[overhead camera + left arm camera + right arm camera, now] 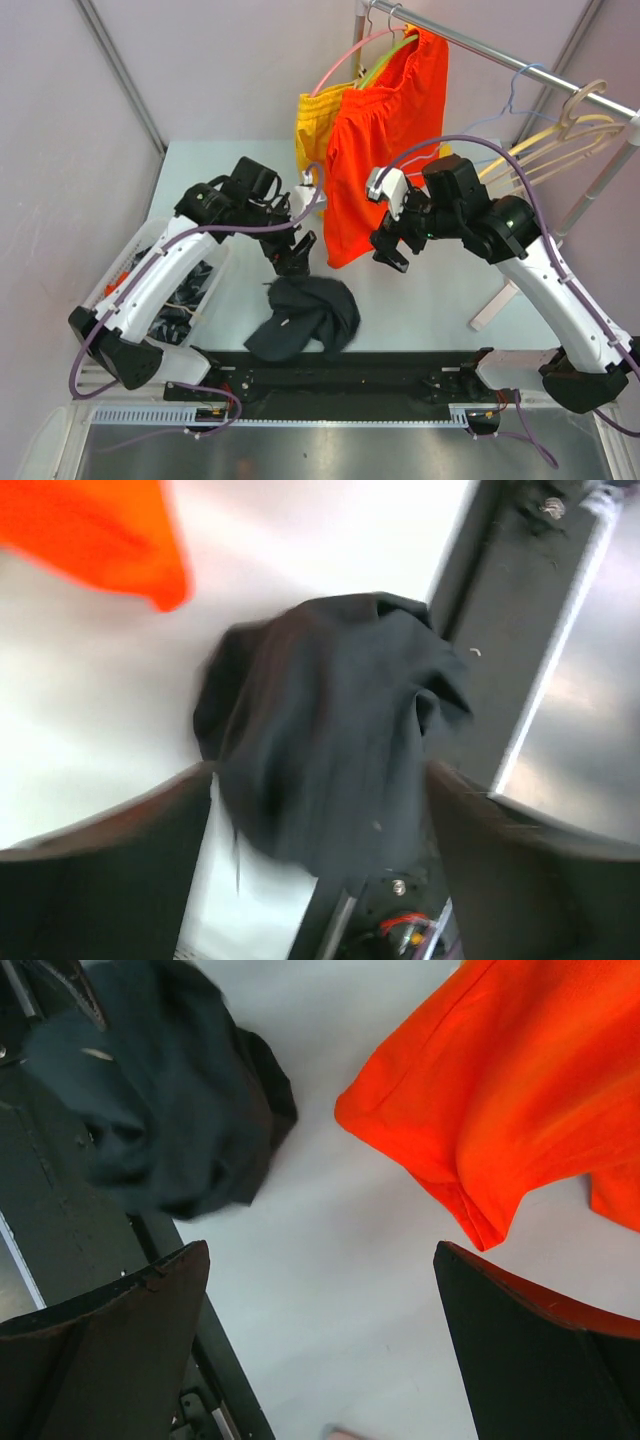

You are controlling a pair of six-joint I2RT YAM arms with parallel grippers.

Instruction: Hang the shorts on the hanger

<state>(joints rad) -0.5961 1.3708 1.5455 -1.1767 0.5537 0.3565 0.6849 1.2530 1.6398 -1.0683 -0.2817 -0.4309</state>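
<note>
The dark navy shorts (305, 318) are falling crumpled toward the table near the front edge. They also show in the left wrist view (330, 740), blurred, and in the right wrist view (160, 1090). My left gripper (293, 258) hovers just above their far side, jaws wide open and empty, with the shorts showing below and between the fingers (100, 880). My right gripper (388, 250) is open and empty above bare table, to the right of the shorts and in front of the orange shorts. The light-blue wire hanger (512, 98) hangs empty on the rail at the back right.
Orange shorts (385, 140) and yellow shorts (312, 120) hang on the rail (500, 50) behind the grippers. Cream hangers (560, 135) hang to the right of the blue one. A white bin (150, 245) with dark clothes stands at the left. A black bar (340, 375) runs along the table's front.
</note>
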